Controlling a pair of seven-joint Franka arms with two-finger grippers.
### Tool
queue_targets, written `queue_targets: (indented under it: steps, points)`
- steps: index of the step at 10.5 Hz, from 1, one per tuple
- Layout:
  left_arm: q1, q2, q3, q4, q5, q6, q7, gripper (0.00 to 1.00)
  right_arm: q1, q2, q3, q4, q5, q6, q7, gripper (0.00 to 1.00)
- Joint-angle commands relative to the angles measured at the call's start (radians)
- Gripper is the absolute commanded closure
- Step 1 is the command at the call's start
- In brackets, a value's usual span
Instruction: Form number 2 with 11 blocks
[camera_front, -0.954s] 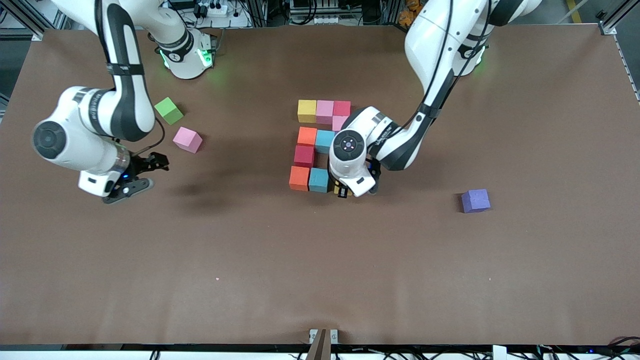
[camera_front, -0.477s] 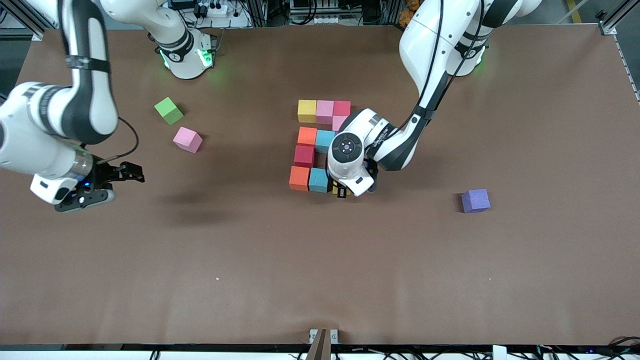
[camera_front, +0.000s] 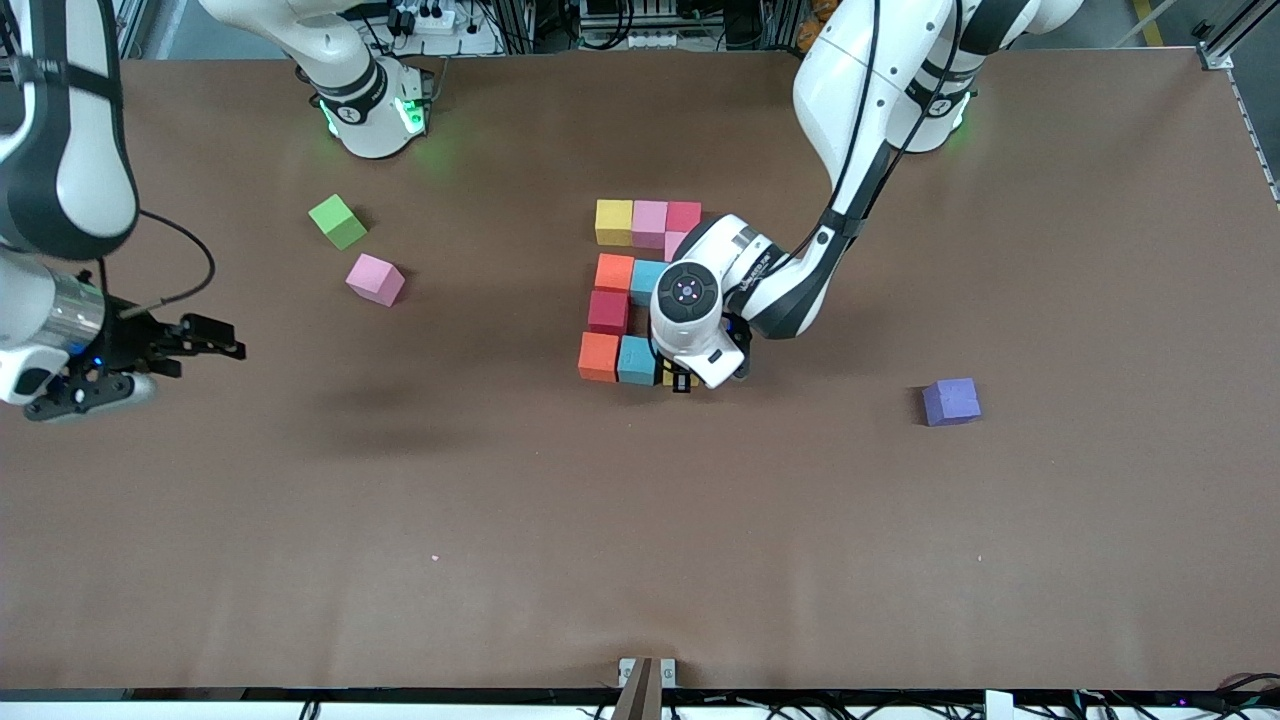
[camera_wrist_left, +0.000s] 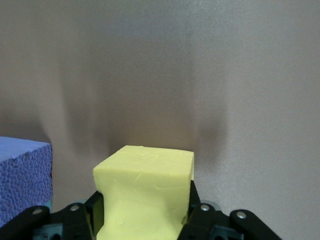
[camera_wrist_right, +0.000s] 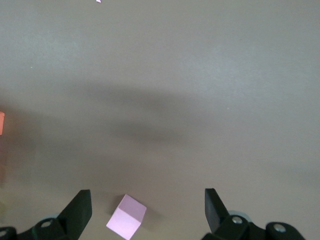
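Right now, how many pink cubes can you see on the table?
3: one pink cube in the digit's farthest row, one just nearer, partly hidden by the left arm, one loose beside the green cube. The arm may hide more.

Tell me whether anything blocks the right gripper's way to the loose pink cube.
Nothing visible does. The right gripper, open, hangs over bare table; the pink cube sits apart from the green cube.

The block (camera_wrist_left: 147, 195) pinched in the left gripper (camera_front: 683, 381) is pale yellow, the one (camera_front: 636, 360) touching it light blue, then orange (camera_front: 598, 356). A purple block (camera_front: 951, 401) lies well apart. Off to one side of the wide-open right gripper (camera_wrist_right: 147, 212) a pink block (camera_wrist_right: 126, 223) sits on the brown table (camera_front: 640, 520); a green block (camera_front: 337, 221) lies near it.
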Motion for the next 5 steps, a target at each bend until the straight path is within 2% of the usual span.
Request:
queue_targets:
  steps: [1, 3, 5]
  points:
    - [-0.030, 0.042, 0.018, 0.023, -0.026, 0.001, -0.010, 1.00, -0.111, -0.131, 0.165, -0.082, -0.064, 0.001, 0.093, 0.00]
    - [-0.039, 0.061, 0.016, 0.041, -0.026, 0.003, -0.020, 1.00, -0.116, -0.157, 0.170, -0.073, -0.066, -0.015, 0.098, 0.00]
    - [-0.045, 0.075, 0.025, 0.071, -0.026, 0.003, -0.020, 1.00, -0.116, -0.157, 0.168, -0.008, -0.067, -0.072, 0.101, 0.00]
